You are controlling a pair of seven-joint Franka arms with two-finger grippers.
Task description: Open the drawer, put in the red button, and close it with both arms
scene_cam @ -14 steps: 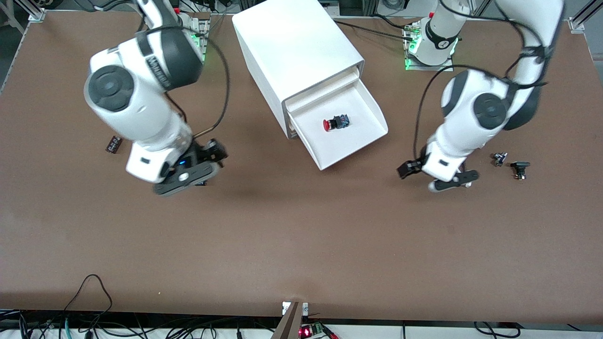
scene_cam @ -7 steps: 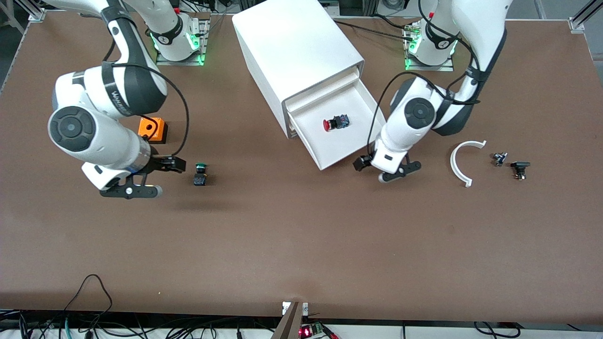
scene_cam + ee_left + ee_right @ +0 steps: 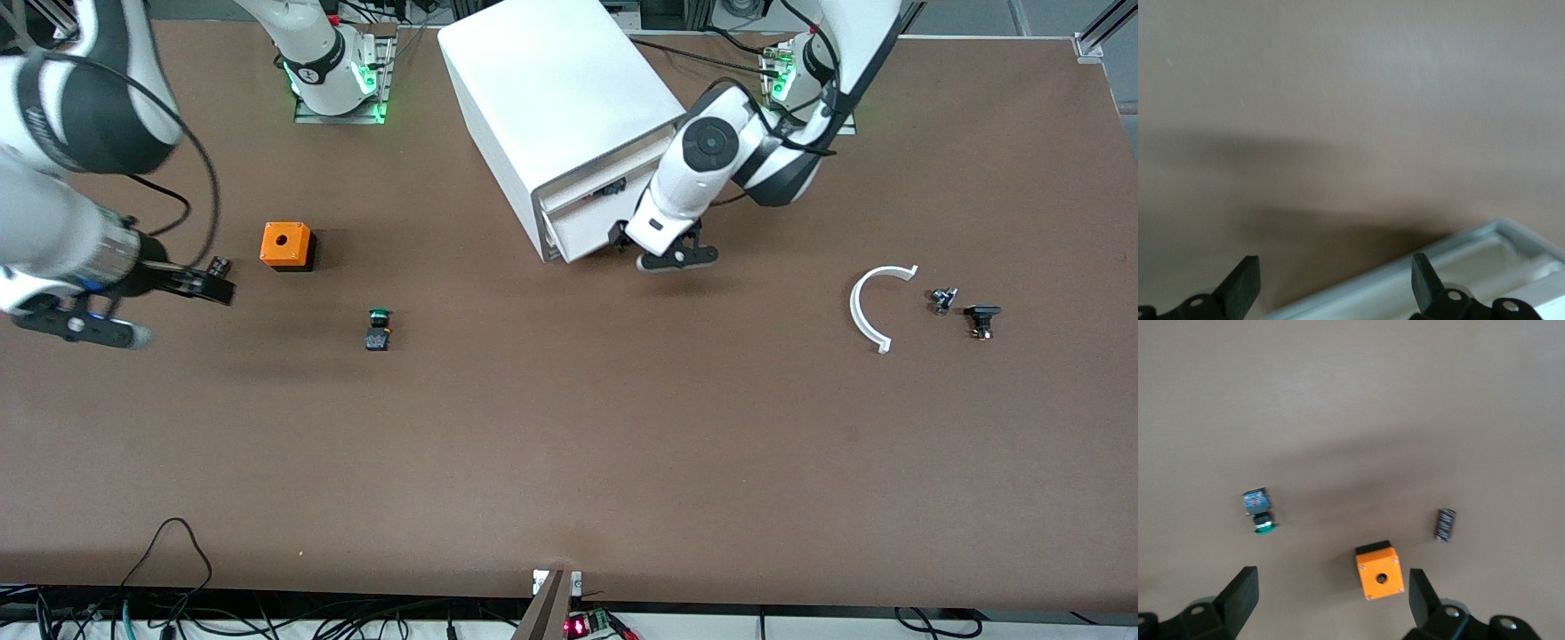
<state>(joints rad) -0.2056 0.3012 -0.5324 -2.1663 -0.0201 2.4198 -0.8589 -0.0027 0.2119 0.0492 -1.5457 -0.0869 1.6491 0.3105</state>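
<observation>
The white cabinet (image 3: 560, 89) stands between the arm bases. Its drawer (image 3: 582, 233) is pushed almost fully in, with only a narrow gap left. A small dark piece (image 3: 612, 188) shows in that gap; the red button's cap is hidden. My left gripper (image 3: 653, 251) is open and sits at the drawer's front, at its end toward the left arm. In the left wrist view the gripper (image 3: 1333, 267) is open over the drawer's white rim (image 3: 1418, 280). My right gripper (image 3: 151, 311) is open and empty, up over the table at the right arm's end; the right wrist view (image 3: 1331, 579) shows it open too.
An orange box with a hole (image 3: 286, 244) (image 3: 1380, 572), a green-capped button (image 3: 379, 327) (image 3: 1259, 513) and a small dark cylinder (image 3: 218, 265) (image 3: 1445, 525) lie near the right gripper. A white curved piece (image 3: 876, 307) and two small dark parts (image 3: 942, 300) (image 3: 981, 318) lie toward the left arm's end.
The left gripper has moved against the drawer's front and the drawer has slid almost shut over the red button. The right arm has swung away toward its end of the table.
</observation>
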